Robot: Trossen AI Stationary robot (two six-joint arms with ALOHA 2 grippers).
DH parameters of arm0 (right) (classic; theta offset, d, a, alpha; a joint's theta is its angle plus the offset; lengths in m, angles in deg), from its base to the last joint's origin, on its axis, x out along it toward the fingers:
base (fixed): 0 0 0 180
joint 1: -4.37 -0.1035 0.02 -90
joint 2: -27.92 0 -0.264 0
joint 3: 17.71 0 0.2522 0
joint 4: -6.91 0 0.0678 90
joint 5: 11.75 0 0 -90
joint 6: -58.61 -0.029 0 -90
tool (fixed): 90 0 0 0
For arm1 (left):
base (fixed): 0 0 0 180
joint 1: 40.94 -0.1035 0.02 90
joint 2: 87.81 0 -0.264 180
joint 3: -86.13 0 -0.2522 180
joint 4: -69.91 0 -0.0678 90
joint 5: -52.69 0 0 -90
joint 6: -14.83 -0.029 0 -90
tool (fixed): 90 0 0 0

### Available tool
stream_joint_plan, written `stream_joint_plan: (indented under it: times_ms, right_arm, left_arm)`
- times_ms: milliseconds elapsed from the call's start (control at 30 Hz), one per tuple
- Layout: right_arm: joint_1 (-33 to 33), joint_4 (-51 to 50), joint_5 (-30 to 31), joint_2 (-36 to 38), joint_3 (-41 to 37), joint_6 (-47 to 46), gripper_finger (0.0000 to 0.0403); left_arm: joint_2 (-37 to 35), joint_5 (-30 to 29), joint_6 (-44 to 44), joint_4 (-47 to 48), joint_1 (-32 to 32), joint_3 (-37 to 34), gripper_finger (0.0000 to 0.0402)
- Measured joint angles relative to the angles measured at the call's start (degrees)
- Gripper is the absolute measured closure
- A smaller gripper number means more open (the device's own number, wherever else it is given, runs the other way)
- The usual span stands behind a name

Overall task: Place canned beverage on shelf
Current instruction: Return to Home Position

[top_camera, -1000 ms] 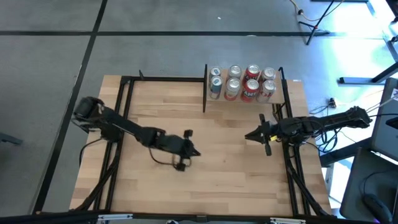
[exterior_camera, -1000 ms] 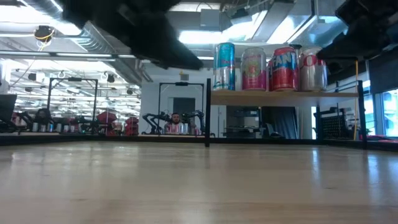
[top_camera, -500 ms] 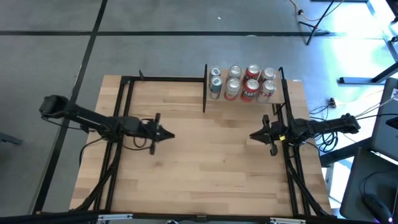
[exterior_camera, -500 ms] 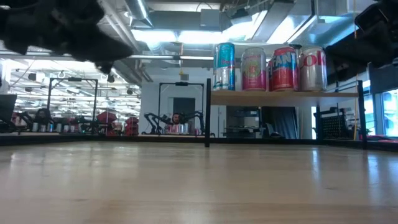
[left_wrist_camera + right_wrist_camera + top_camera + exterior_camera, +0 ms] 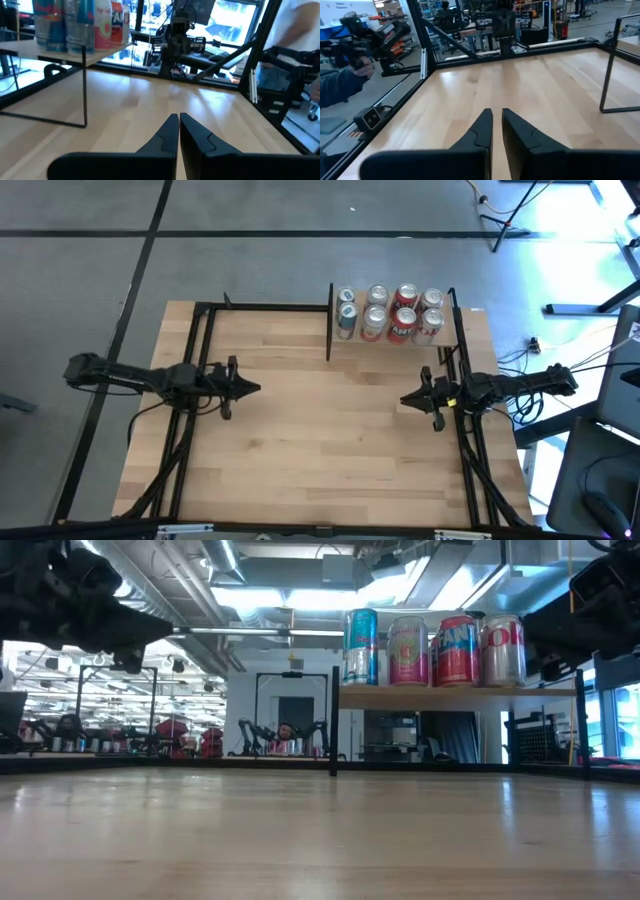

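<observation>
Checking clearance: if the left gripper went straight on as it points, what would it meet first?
The left gripper would probably meet the right gripper first, across the tabletop; the shelf stands aside of that line.

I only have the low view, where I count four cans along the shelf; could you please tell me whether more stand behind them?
Observer: Yes; the high view shows eight cans on the shelf, in two rows of four.
Operator: Thank you. Is either pincer holding anything?
Observer: No; the wrist views show the left pincer and the right pincer shut and empty.
Operator: And where do they sit?
Observer: From above, the left pincer is over the left side of the table and the right pincer over its right side, in front of the shelf, their tips pointing toward each other.
</observation>
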Motion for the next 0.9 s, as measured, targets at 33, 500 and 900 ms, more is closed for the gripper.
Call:
stream_joint_plan:
  times_ms: [33,500,900]
  right_arm:
    - [0.0,-0.02,-0.37,0.0,0.0,0.0,0.0375]
    - [0.0,-0.37,-2.95,-0.22,-0.07,0.21,0.0375]
    - [0.0,-0.37,-2.82,-0.22,-0.09,0.18,0.0375]
  left_arm:
    - [-2.13,-0.01,0.1,2.46,-0.1,0.02,0.0399]
    - [-19.26,-2.08,0.17,20.32,-0.64,1.61,0.0399]
    - [-18.96,-8.69,-1.45,20.2,-0.86,1.81,0.0399]
